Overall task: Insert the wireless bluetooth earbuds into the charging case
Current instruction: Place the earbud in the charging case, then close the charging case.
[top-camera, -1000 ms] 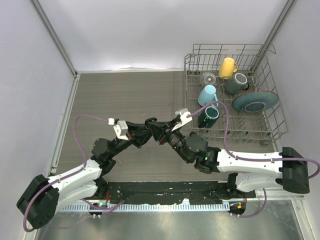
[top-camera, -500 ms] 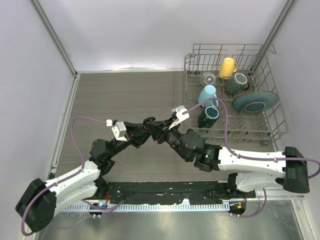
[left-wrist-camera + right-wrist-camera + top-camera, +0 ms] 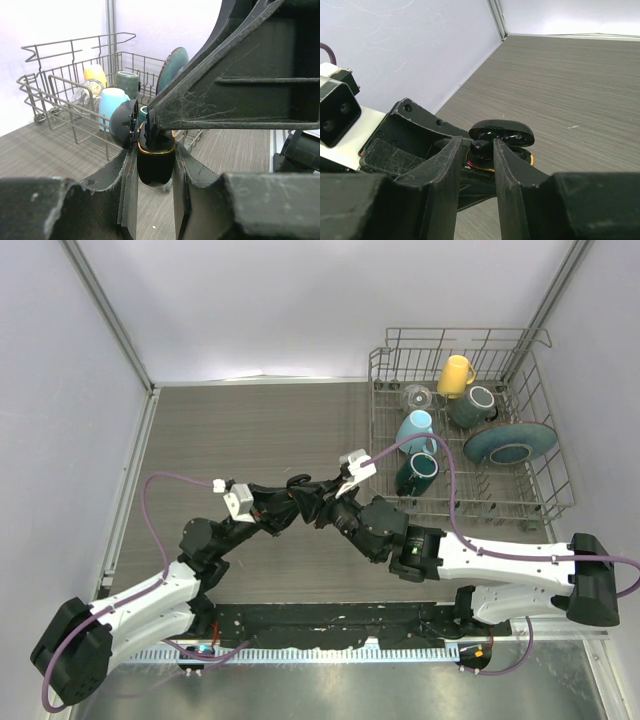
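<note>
My left gripper is shut on a glossy black charging case with a gold rim, held above the table with its lid swung open. In the right wrist view a black earbud sits in the case's mouth under the lid. My right gripper straddles that earbud. Its right finger is against the earbud and a thin gap shows on the left side, so the jaws stand slightly open. From above, both grippers meet at mid-table, left gripper and right gripper. The case is mostly hidden between them.
A wire dish rack stands at the back right. It holds a yellow mug, a light blue mug, dark green mugs, a teal plate and a glass. White walls enclose the table on three sides.
The right wrist has edged left and away toward the left gripper. Its jaws have eased a little apart around the earbud. The left gripper still holds the case.
</note>
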You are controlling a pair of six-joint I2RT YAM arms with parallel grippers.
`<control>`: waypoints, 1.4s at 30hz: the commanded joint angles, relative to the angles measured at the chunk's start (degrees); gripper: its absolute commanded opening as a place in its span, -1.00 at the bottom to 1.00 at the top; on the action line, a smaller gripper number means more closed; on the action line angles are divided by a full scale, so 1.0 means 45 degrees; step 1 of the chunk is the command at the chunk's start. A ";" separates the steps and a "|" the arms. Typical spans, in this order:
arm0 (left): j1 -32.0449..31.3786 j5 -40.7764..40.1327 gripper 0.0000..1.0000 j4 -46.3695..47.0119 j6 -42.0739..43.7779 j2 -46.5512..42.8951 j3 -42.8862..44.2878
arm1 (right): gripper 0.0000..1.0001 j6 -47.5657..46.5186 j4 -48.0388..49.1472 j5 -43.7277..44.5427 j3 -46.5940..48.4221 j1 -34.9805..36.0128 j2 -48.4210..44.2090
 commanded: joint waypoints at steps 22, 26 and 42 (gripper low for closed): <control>-0.0029 0.0281 -1.00 0.0786 0.0239 -0.0306 0.0296 | 0.30 -0.0287 0.0682 0.0114 0.0822 -0.0146 -0.1499; -0.0029 0.0281 -1.00 0.0610 0.0239 -0.0364 0.0296 | 0.34 -0.0189 0.0098 0.0348 0.1114 -0.0185 -0.1851; -0.0029 0.0788 -1.00 -0.0483 0.0200 -0.0696 0.0589 | 0.74 0.4810 -0.8498 -0.4721 0.4553 -0.5164 0.0063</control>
